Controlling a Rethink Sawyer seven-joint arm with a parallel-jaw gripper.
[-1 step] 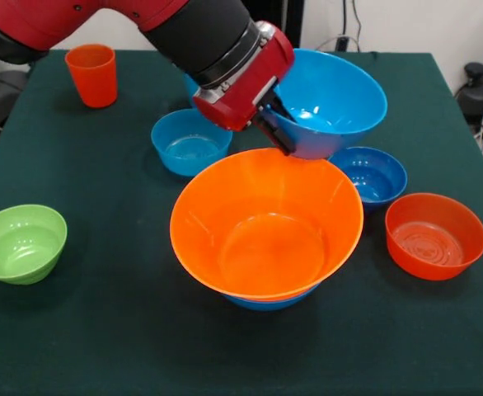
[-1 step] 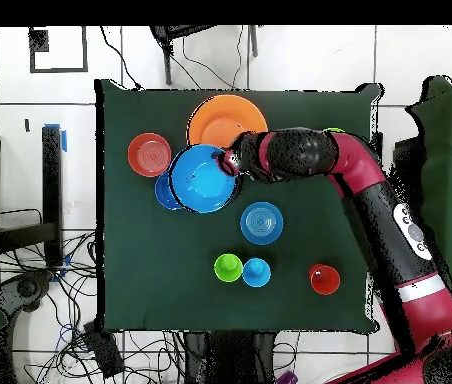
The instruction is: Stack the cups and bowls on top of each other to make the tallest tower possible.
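Currently the hand is gripping a big blue bowl by its near rim, holding it tilted, just behind the wide orange bowl.

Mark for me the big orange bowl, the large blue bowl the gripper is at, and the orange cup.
big orange bowl [image 1: 266,247]: front view, inner floor.
large blue bowl [image 1: 332,95]: front view, inner wall.
orange cup [image 1: 93,78]: front view, outer side wall.

dark green table, tangled cables on floor
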